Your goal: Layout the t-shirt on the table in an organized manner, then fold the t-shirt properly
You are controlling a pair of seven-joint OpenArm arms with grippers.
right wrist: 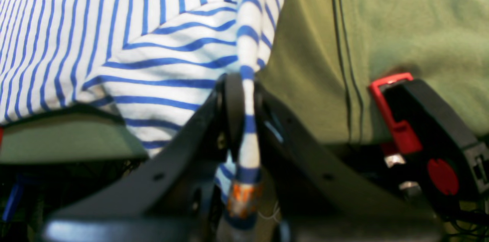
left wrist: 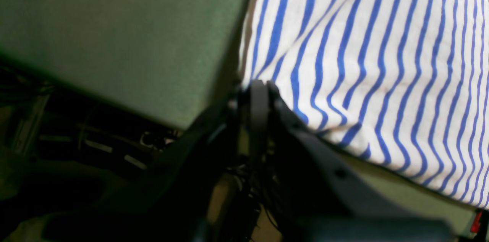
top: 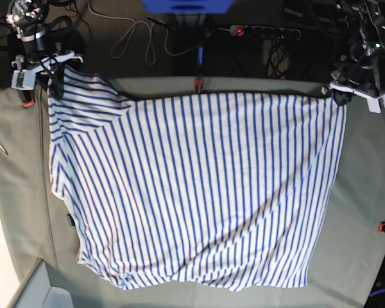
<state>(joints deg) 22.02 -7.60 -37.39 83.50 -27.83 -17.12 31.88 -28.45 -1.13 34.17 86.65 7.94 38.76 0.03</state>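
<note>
the t-shirt (left wrist: 374, 62) runs off the left wrist view's top and right edges, blurred

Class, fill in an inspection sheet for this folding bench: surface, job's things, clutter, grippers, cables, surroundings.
Surface: pale grey-green cloth-covered table, red clamps at its edges.
Job's things: white blue-striped cloth t-shirt spread out, wrinkled.
Clutter: thin pen-like stick at the table's left side.
Grippers: left gripper shut on a shirt corner; right gripper shut on a shirt edge, both at the far table edge.
Cables: white cord and black power strip beyond the table.
Surroundings: dark floor.
</note>
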